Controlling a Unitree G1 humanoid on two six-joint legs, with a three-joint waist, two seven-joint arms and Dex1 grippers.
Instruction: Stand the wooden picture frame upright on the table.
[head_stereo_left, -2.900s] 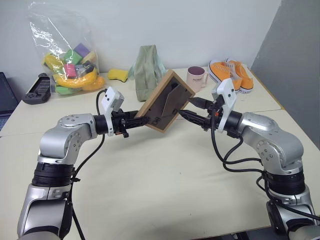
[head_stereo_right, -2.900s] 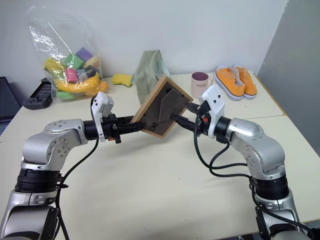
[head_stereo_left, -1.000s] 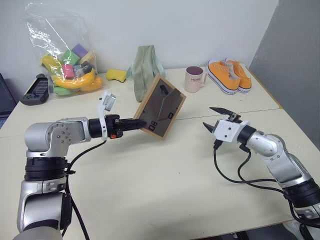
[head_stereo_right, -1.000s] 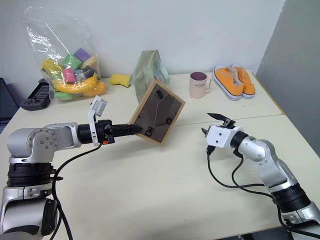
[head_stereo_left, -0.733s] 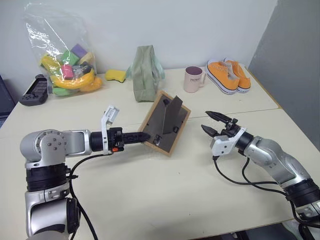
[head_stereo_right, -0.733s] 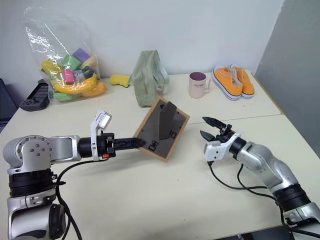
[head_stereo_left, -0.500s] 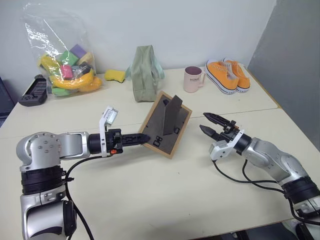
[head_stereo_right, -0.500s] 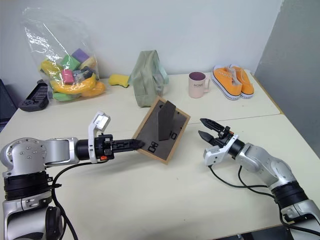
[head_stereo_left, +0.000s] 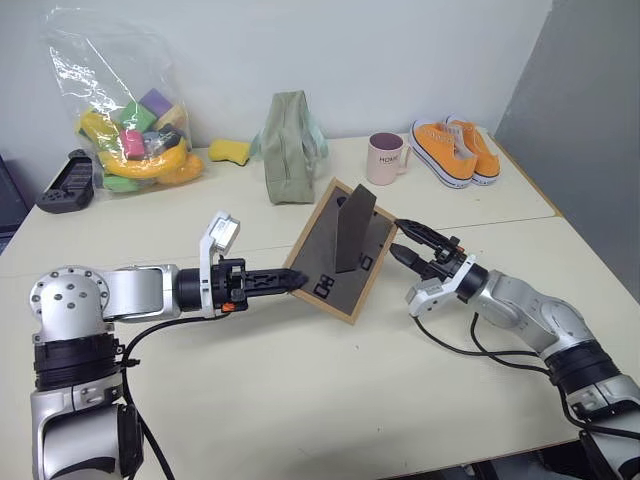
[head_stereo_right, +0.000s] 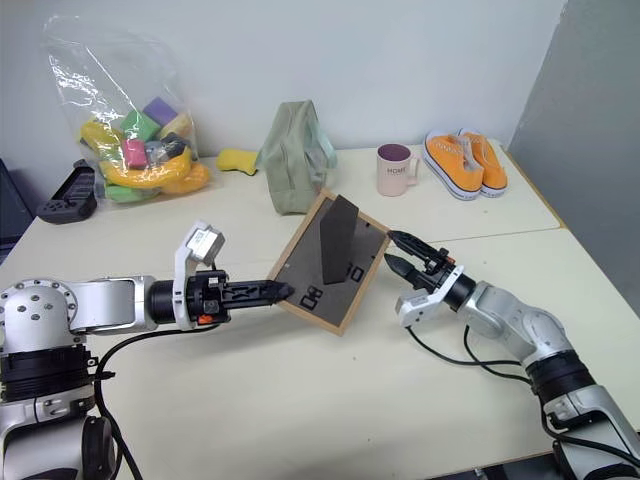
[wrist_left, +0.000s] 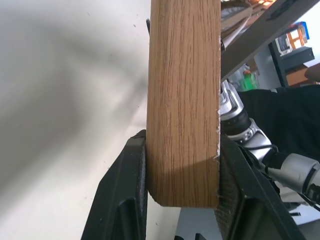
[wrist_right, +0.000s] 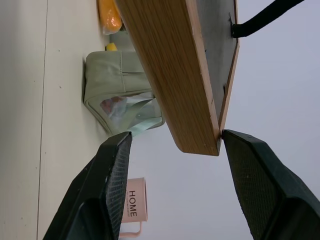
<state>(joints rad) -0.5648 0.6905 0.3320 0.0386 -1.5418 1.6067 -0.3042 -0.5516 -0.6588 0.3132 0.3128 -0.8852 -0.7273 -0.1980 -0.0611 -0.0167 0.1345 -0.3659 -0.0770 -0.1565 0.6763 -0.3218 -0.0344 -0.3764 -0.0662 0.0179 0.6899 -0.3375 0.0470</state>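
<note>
Oak-grained wooden picture frame (head_stereo_left: 340, 250) (rectangular, dark-backed).

Toy-filled plastic bag (head_stereo_left: 125, 100), green pouch (head_stereo_left: 288, 145), pink mug (head_stereo_left: 386, 158), orange sneakers (head_stereo_left: 452, 150), yellow sponge (head_stereo_left: 229, 151), black controller (head_stereo_left: 66, 182).

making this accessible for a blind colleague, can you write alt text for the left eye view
The left gripper is shut on the wooden picture frame, holding it tilted above the table, dark back and fold-out stand facing the camera. The right gripper, fingers open, is at the frame's far edge. Behind are a bag of toys, a green pouch, a pink mug and orange shoes.
</note>
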